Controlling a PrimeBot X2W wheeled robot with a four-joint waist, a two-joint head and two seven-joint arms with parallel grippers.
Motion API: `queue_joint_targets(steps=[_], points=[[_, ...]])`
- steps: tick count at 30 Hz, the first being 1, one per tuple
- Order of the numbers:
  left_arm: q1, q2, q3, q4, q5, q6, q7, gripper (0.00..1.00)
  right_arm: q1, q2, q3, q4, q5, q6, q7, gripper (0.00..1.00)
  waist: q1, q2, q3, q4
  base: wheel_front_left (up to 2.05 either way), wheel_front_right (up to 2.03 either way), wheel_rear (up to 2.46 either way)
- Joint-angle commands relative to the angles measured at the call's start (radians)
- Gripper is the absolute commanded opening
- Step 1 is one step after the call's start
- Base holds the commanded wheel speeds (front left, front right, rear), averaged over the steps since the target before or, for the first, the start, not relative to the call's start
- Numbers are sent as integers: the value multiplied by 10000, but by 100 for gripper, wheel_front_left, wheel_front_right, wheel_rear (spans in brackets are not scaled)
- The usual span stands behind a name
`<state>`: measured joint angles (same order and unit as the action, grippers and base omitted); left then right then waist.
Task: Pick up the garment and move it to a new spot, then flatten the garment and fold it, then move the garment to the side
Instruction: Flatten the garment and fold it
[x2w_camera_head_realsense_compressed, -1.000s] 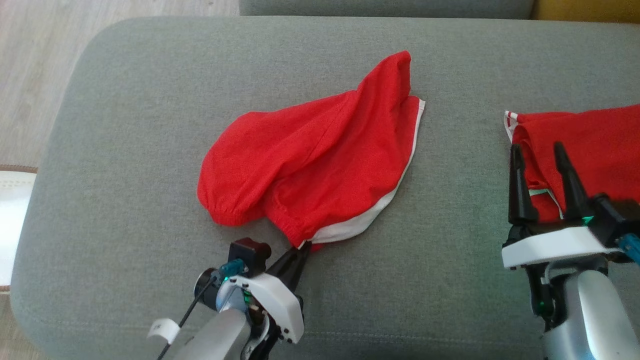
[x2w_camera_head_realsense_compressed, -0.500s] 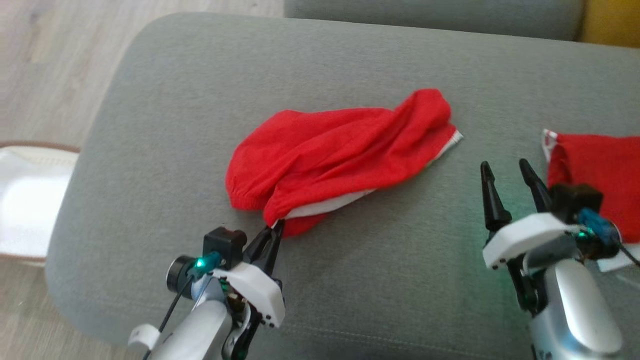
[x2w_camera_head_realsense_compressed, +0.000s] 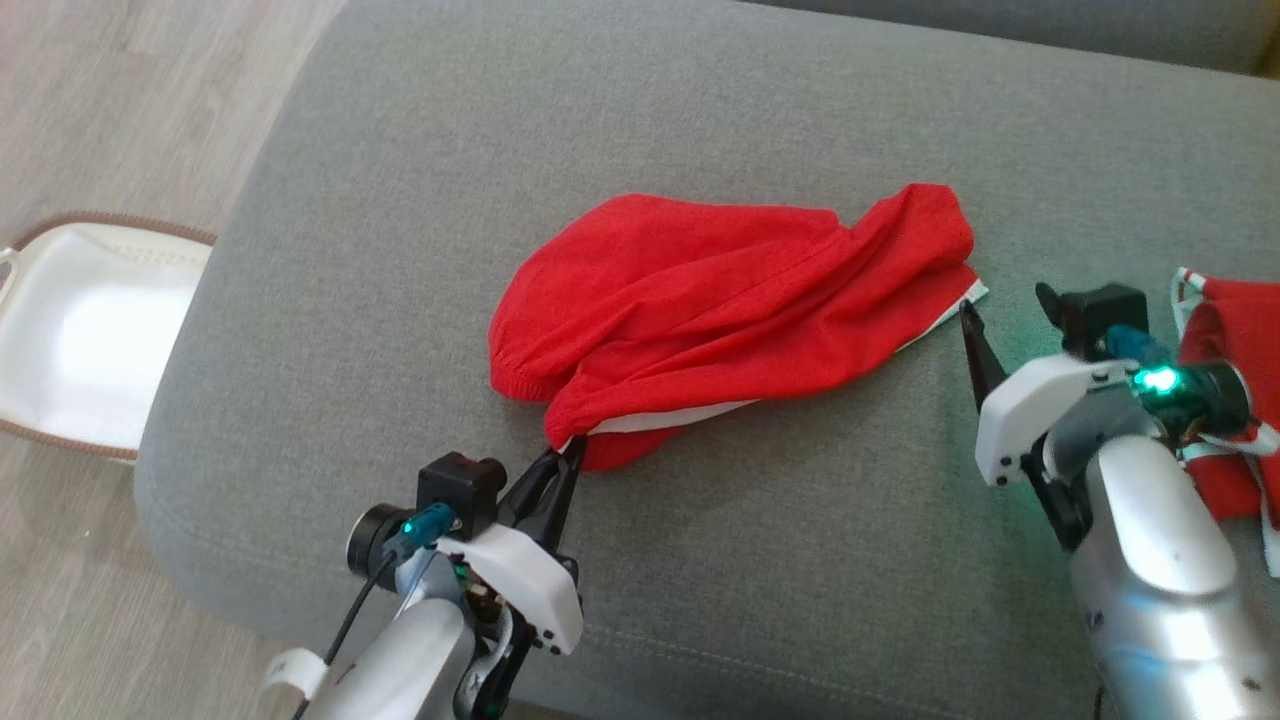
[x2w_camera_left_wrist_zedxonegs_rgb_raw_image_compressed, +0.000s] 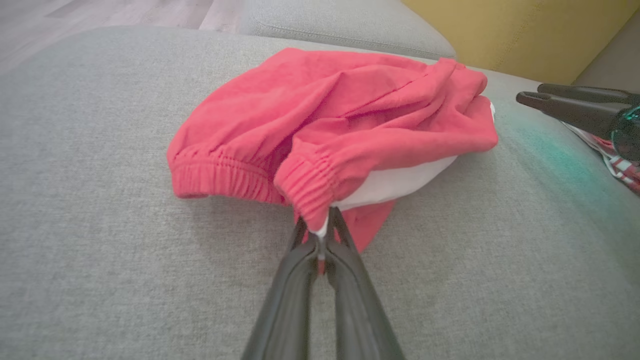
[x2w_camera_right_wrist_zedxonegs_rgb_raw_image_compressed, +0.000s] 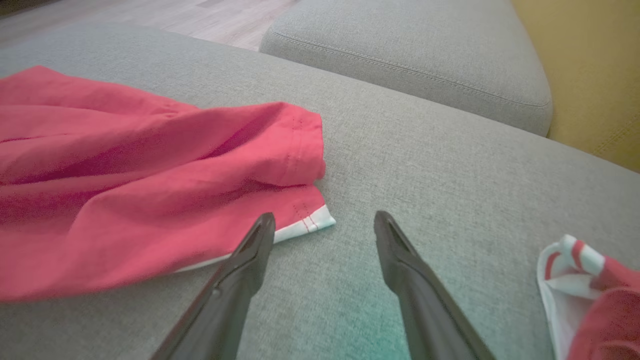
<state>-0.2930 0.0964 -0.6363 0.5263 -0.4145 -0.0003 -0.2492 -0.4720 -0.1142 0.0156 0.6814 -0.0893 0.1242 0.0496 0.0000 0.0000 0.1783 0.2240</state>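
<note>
Pinches the waistband corner (x2w_camera_left_wrist_zedxonegs_rgb_raw_image_compressed: 310, 200) of the crumpled red cloth shorts (x2w_camera_head_realsense_compressed: 720, 290), lying left-to-right on the grey fabric sofa cushion (x2w_camera_head_realsense_compressed: 800, 560), in the clamped left gripper (x2w_camera_head_realsense_compressed: 568, 455), wide-open empty right gripper (x2w_camera_head_realsense_compressed: 1003, 305) poised just beside the far white-trimmed hem (x2w_camera_right_wrist_zedxonegs_rgb_raw_image_compressed: 312, 222).

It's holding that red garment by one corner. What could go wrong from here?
The left jaws pinch only a small bit of elastic edge on the garment, so it might slip out when pulled. The garment is bunched, so tugging one corner may drag the heap rather than spread it. A second garment lies beside the open right jaws and could snag.
</note>
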Motion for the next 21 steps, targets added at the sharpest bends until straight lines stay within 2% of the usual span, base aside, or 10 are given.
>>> queue_joint_targets(steps=[1, 21], points=[[-406, 61, 287, -286, 108, -26, -125, 0, -385, 2, 232, -214, -29, 65, -124, 100, 0, 0, 65, 37, 0, 0, 0], [-684, -122, 351, -307, 350, -213, -126, 0, -2061, 14, -173, 2354, -279, 65, -802, 100, 0, 0, 716, 79, 0, 0, 0]])
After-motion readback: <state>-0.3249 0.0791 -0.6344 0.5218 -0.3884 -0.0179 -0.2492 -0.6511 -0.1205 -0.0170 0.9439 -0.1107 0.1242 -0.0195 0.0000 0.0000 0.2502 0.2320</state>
